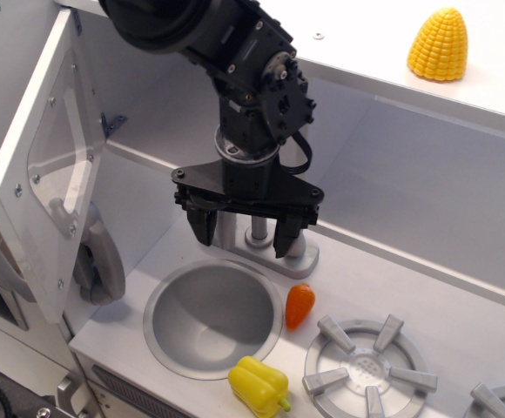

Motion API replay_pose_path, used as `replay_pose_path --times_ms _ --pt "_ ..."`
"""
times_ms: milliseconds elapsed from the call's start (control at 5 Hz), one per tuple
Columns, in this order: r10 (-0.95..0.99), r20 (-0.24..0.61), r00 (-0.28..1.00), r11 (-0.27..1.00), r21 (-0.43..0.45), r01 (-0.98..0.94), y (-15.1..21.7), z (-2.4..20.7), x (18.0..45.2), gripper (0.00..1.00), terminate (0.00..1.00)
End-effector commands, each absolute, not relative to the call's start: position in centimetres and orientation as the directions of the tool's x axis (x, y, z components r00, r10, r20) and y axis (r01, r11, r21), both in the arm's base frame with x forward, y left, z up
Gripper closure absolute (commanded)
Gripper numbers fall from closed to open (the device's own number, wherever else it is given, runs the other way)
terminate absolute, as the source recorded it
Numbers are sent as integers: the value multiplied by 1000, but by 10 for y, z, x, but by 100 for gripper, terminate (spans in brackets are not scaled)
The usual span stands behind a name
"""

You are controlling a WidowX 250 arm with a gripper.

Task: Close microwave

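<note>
Grey toy-kitchen surface (461, 287) below me; the microwave (48, 165) door stands swung open at far left, its long edge roughly upright, well left of my gripper (245, 231), jaws released and holding nothing, above the sink (213, 318)

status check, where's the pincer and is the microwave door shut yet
Pincer open, empty, over the sink. Microwave door swung open, untouched. Nothing between pincer and door.
</note>
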State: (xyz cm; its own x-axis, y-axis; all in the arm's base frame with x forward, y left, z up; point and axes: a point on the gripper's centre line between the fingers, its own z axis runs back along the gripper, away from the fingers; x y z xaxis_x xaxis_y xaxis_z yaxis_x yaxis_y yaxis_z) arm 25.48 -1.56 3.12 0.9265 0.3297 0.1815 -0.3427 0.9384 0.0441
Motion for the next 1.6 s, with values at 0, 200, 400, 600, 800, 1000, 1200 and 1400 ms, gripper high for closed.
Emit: replay_pose_path --times_ms 0,200,400,600,800,1000,1200,1400 --pt "330 182 926 938 44 -343 -16 31 255 0 0" --pt "353 168 920 934 -17 -356 0 81 246 0 0" --pt "381 191 904 924 -66 -376 23 126 235 0 0" --pt "380 165 910 925 -96 -368 44 154 222 0 0" --pt "380 186 906 924 -129 -360 69 172 207 0 0" --pt "394 219 893 919 -112 -378 87 181 196 0 0" --pt "394 193 899 919 -93 -383 111 172 188 0 0" --pt "384 180 906 923 -70 -377 121 160 184 0 0"
